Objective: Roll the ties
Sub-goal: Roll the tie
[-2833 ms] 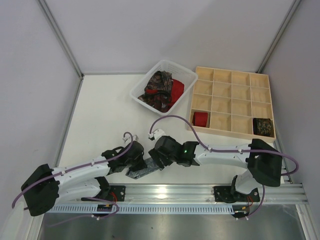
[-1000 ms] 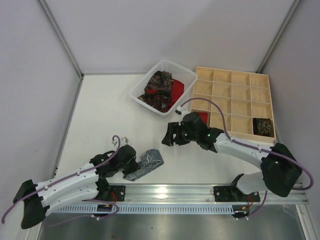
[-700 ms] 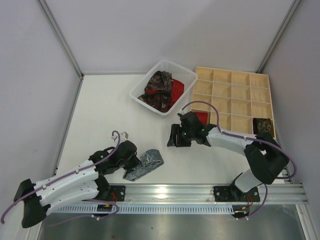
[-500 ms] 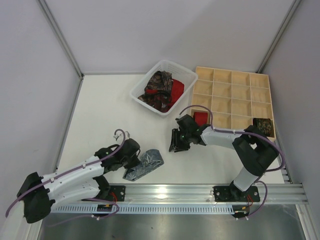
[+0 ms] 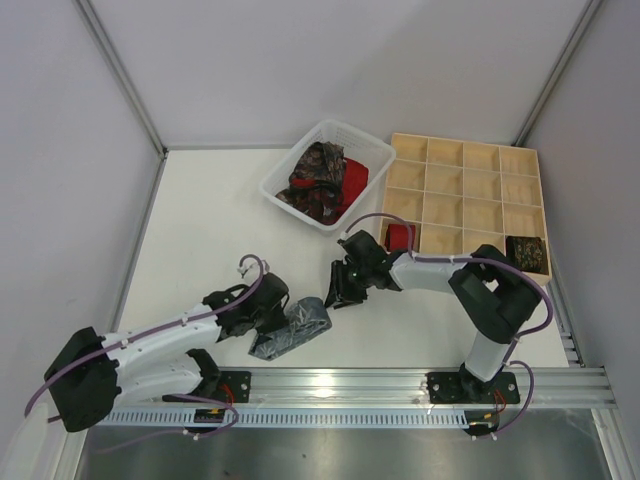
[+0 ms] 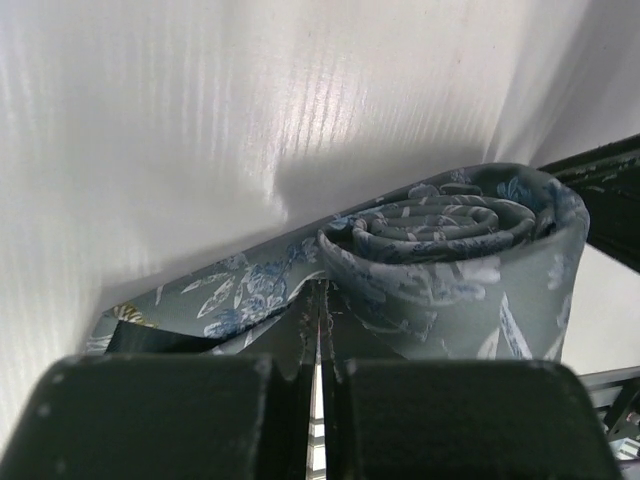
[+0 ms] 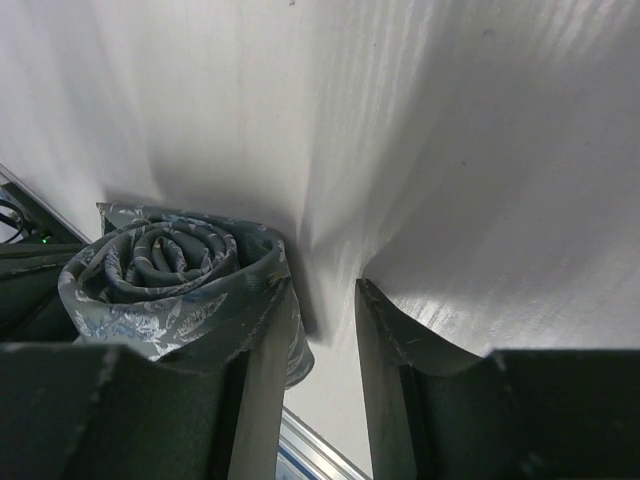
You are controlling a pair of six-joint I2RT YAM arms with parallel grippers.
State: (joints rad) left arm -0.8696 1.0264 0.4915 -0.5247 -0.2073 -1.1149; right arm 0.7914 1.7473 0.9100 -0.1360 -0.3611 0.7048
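Note:
A grey patterned tie (image 5: 298,326) lies near the front edge, one end wound into a roll and a short tail towards the rail. It fills the left wrist view (image 6: 440,240) and shows in the right wrist view (image 7: 170,265). My left gripper (image 5: 278,318) (image 6: 320,290) is shut, its tips against the tie's tail beside the roll. My right gripper (image 5: 335,295) (image 7: 320,290) is open, its left finger (image 7: 262,350) against the roll, with bare table between the fingers. A dark paisley tie (image 5: 318,180) and a red tie (image 5: 352,177) lie loose in the basket.
The white basket (image 5: 275,190) stands at the back centre. The wooden grid tray (image 5: 462,222) at the right holds a red roll (image 5: 401,238) and a dark roll (image 5: 525,252). The metal rail (image 5: 380,385) runs just in front of the grey tie.
My right gripper has come down and turned beside the grey roll. My left gripper has shifted a little, still beside the tie. The tie stays put.

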